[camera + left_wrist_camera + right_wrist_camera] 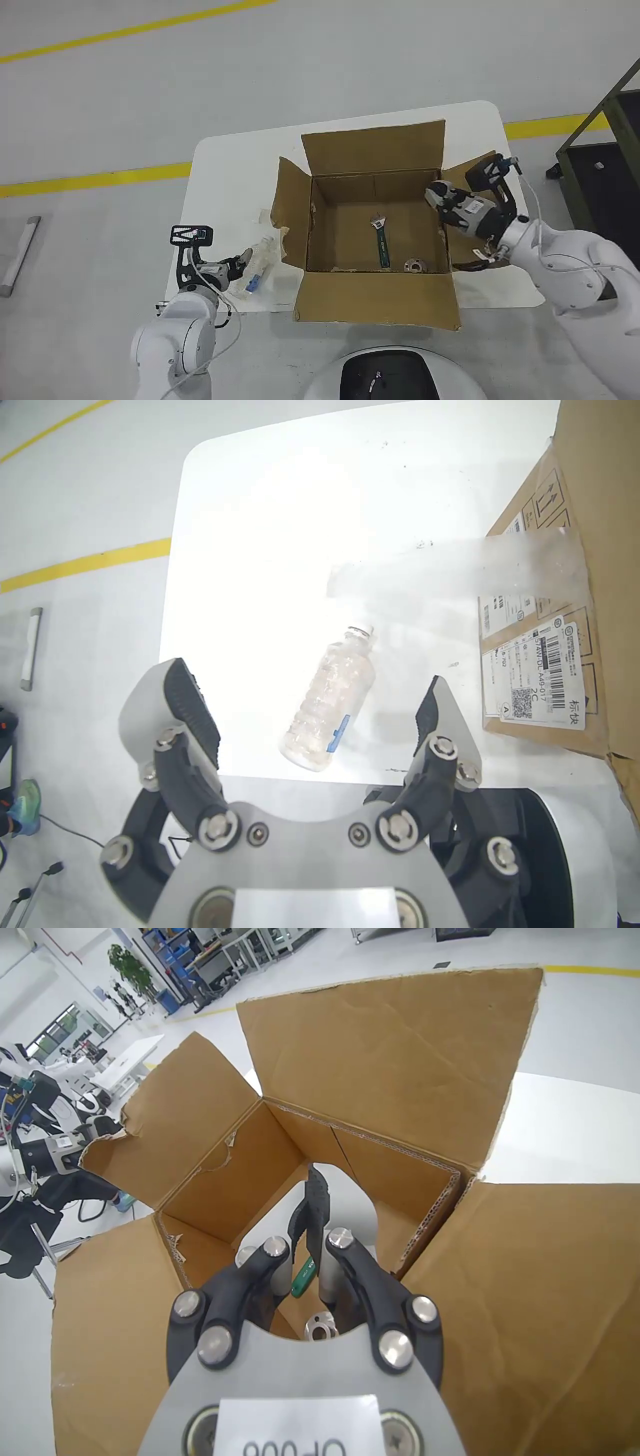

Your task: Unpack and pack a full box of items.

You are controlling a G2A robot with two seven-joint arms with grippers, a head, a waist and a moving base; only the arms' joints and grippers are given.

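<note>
Table [240, 160], white with rounded corners, carries everything.

Box [375, 300]: brown cardboard, all four flaps folded out, standing at the table's middle. Most of its floor is bare.

Right gripper [312, 1198]: over the box's right-hand rim, pointing into the cavity, fingers pressed together with nothing between them.

Left gripper [310, 687]: low over the near left corner of the table, jaws wide apart and empty, bracketing the bottle below without touching it.

Clear plastic film [450, 565]: lies on the table against the box's left outer wall.

Transparent ribbed plastic bottle [330, 705]: on its side on the table, just beside the film, outside the box, uncapped as far as I can tell.

Adjustable wrench with a blue-green handle [381, 240]: flat on the box floor, near the centre.

Small round metal fitting [412, 266]: on the box floor by the near right corner; possibly a flange, too small to say.

Judgement: unpacking is well along but unfinished. Bottle and film are out; wrench and fitting are left to lift out. Repacking not yet begun.
</note>
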